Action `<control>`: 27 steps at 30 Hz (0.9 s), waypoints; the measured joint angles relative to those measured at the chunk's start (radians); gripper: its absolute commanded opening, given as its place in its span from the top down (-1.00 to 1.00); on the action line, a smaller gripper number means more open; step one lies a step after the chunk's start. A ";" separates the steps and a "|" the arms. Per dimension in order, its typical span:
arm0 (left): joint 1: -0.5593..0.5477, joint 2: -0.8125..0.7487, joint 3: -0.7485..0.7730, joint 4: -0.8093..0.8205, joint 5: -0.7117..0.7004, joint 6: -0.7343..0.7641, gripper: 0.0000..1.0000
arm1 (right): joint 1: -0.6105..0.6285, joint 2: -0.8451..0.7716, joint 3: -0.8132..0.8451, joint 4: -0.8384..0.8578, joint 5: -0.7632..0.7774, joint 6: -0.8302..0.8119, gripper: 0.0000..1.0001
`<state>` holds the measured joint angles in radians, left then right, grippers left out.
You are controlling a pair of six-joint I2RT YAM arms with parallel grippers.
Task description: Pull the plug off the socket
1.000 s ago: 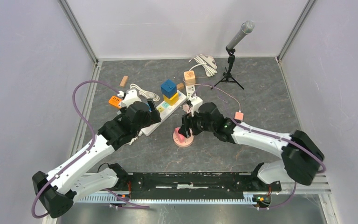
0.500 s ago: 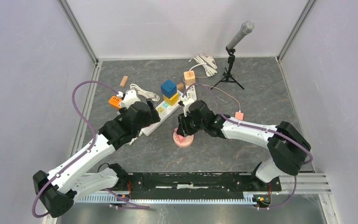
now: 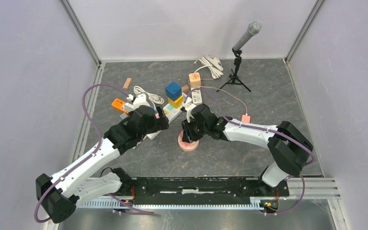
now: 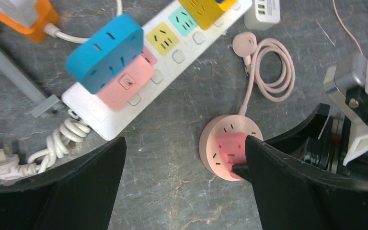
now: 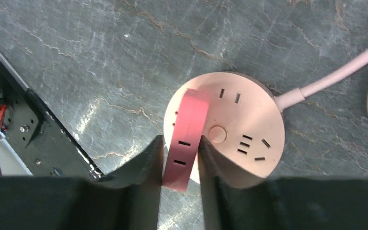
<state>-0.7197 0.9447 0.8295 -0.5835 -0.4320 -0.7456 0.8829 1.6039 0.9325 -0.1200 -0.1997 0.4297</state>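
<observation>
Right gripper (image 5: 181, 149) clamped on red-pink block plug (image 5: 188, 125); plug stands on round pink plastic socket (image 5: 251, 122), mid grey stone-look worktop (image 3: 230, 155). Left gripper (image 4: 184, 143) spread wide above it.

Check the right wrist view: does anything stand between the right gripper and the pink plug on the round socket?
Nothing visible does. The right gripper clasps the pink plug, one finger against each side; the plug sits on the round socket.

Pale lilac walls (image 3: 24, 72) with metal corner posts (image 3: 80, 31) enclose a dark grey marbled tabletop (image 3: 268, 96), evenly lit.
</observation>
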 measured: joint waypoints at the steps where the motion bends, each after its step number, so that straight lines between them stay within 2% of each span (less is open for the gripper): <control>1: 0.000 0.002 -0.006 0.009 0.019 0.008 -1.00 | 0.000 0.001 0.003 -0.008 0.004 -0.004 0.52; 3: 0.000 0.008 -0.023 0.024 0.055 0.024 -1.00 | 0.002 0.002 0.018 -0.042 0.032 -0.002 0.71; 13: 0.000 0.068 -0.150 0.111 0.304 0.086 -1.00 | 0.007 -0.064 -0.007 -0.126 0.208 0.032 0.84; 16: 0.000 0.115 -0.169 0.164 0.388 0.090 -0.92 | 0.007 -0.075 -0.012 -0.140 0.281 0.076 0.74; 21: 0.000 0.210 -0.174 0.249 0.467 0.092 -0.70 | 0.007 -0.075 -0.012 -0.139 0.323 0.134 0.25; 24: -0.003 0.257 -0.174 0.293 0.486 0.091 -0.54 | 0.006 -0.075 -0.012 -0.137 0.341 0.150 0.22; 27: -0.012 0.296 -0.174 0.333 0.489 0.087 -0.47 | 0.004 -0.075 -0.012 -0.136 0.352 0.153 0.38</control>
<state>-0.7319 1.2411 0.6552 -0.2504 0.0570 -0.6586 0.8867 1.5291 0.9207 -0.2562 0.1520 0.5831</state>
